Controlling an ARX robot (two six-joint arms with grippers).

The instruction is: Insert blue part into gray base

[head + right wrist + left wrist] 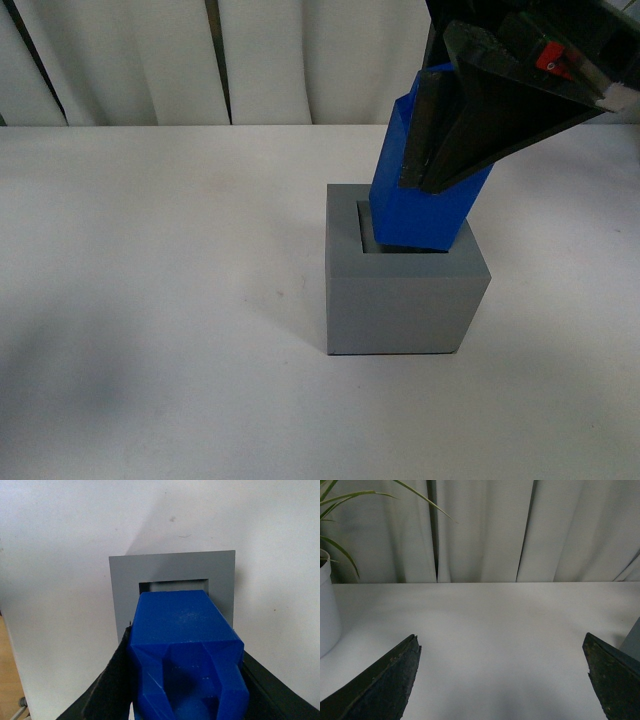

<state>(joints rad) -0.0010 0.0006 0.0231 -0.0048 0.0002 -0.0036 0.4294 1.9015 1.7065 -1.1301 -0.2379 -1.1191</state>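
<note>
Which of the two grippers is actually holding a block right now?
The right gripper, shut on the blue part, which is tilted at the gray base recess. The left gripper is open above the table, holding nothing.

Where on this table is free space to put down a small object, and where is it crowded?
Free: the bare table left of the gray base, back to the curtain, and the strip in front of the base. Crowded: above the base, where the right hand holds the tilted blue part.

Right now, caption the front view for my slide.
Right hand holds the blue part tilted, its lower end at the square recess of the gray base, not yet seated.
</note>
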